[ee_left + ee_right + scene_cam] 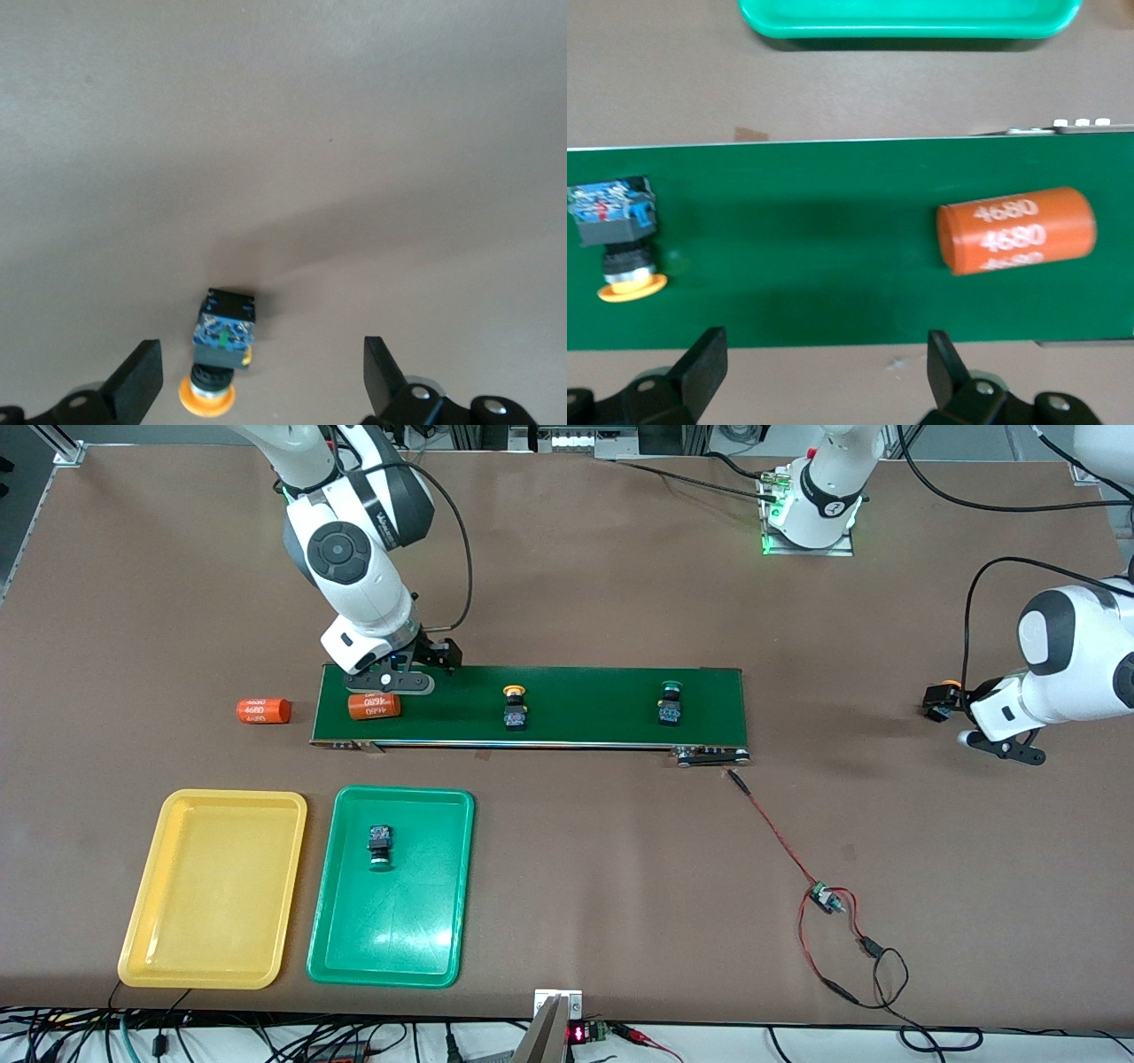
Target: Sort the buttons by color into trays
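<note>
A yellow-capped button (515, 707) and a green-capped button (671, 701) stand on the dark-green belt (585, 708). Another green-capped button (380, 845) lies in the green tray (390, 930), beside the yellow tray (213, 903). My right gripper (388, 682) hangs open over the belt's edge at the right arm's end, holding nothing; its wrist view shows the yellow-capped button (618, 235) and the green tray (908, 19). My left gripper (1005, 748) is open over bare table at the left arm's end, above a yellow-capped button (219, 350) lying on its side between, but apart from, the fingers (142, 379).
One orange cylinder with white print (373, 706) lies on the belt under the right gripper, another (263, 710) on the table off the belt's end. Red and black wires with a small board (826, 899) trail from the belt toward the front edge.
</note>
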Tool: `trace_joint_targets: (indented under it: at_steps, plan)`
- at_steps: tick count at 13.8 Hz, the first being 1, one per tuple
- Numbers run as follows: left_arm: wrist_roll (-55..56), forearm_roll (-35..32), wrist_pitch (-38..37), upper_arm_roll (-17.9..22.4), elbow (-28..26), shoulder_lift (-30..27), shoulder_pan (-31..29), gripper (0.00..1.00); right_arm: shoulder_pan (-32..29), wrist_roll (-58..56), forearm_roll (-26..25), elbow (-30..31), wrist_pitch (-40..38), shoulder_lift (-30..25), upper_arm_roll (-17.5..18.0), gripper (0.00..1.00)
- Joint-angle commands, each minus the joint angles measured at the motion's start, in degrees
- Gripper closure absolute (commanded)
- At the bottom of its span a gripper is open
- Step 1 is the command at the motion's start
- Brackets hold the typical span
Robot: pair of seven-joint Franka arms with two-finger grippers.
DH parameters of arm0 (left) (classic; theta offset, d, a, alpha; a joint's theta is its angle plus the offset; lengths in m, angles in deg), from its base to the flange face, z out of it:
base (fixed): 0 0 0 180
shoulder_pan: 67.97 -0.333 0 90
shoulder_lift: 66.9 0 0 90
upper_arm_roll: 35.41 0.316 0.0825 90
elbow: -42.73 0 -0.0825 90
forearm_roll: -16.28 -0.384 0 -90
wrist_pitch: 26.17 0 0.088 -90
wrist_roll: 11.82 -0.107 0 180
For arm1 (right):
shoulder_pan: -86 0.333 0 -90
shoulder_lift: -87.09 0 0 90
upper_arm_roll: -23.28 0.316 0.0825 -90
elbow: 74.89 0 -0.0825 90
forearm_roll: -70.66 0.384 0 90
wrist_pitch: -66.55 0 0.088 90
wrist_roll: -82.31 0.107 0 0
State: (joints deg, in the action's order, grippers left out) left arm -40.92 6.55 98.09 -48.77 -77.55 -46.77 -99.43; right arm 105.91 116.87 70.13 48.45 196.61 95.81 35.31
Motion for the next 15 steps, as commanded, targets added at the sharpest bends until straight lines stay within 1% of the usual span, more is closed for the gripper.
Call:
trace_joint_targets:
  at_steps: [1,2,6,9,10,12,15]
  plan:
    - [-9.8,-1.4,1.8,-0.7,0.0,1.3,-1.9,0.0,1.4,2.3,-0.7,0.0,2.6,1.2,-0.3,0.0]
    - [-13.0,-1.3,2.7,-0.7,-0.2,1.7,-2.7,0.0,1.4,2.4,-0.7,0.0,3.1,1.5,-0.3,0.0]
    - [-14.1,-1.4,3.4,-0.7,-0.7,2.7,-2.8,0.0,2.4,4.4,-1.1,0.1,7.0,2.7,-0.3,0.0]
    - [-16.8,-1.4,9.1,-0.7,-4.4,2.6,-3.6,0.0,2.8,4.9,-1.1,0.1,10.0,3.2,-0.3,0.0]
    - [-17.1,-1.4,9.7,-0.7,-5.3,2.6,-3.7,0.0,2.8,4.9,-1.1,0.1,10.6,3.6,-0.4,0.0]
    - [-19.1,-1.4,9.9,-0.7,-6.4,2.3,-4.7,0.0,3.1,6.2,-1.2,0.1,11.8,4.5,-0.4,0.0]
    - [-25.6,-1.4,10.0,-0.7,-6.4,1.8,-5.8,0.0,4.2,6.2,-1.4,0.1,12.1,5.3,-0.6,0.0]
